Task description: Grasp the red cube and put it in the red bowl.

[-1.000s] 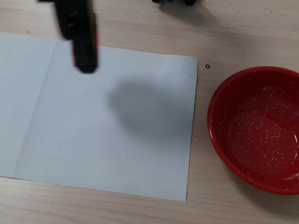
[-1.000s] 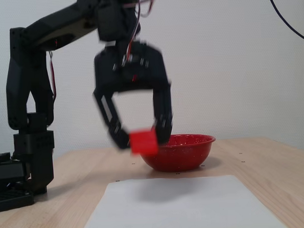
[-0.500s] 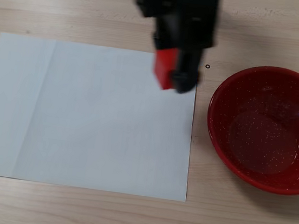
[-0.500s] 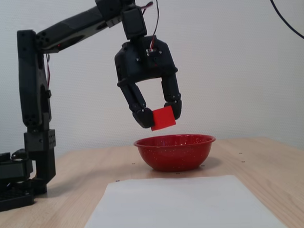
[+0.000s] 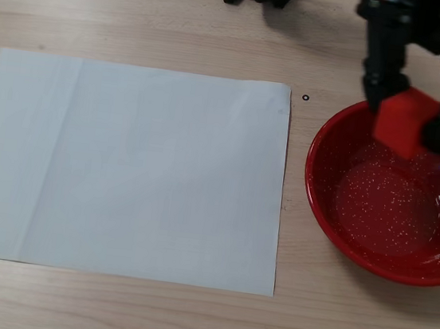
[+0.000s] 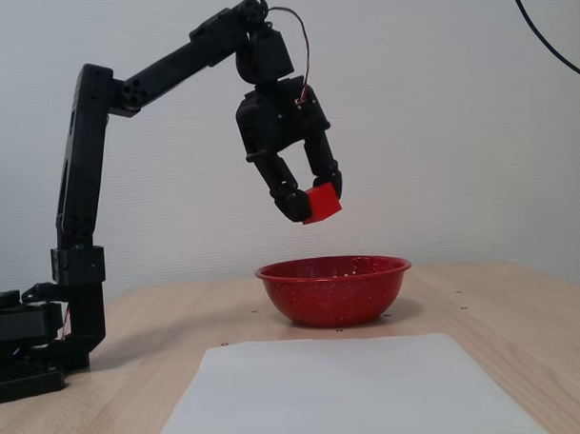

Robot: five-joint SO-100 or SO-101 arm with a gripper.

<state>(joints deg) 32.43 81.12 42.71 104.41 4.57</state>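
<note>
Two jaws clamp red cube point(image 6: 321, 203) above red bowl point(image 6: 334, 290).

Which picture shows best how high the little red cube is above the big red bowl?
The fixed view from the side: the small matte red cube, pinched in the black gripper, hangs clearly above the glossy speckled red bowl. The fixed view from above shows the cube over the bowl's inside, but not its height.
</note>
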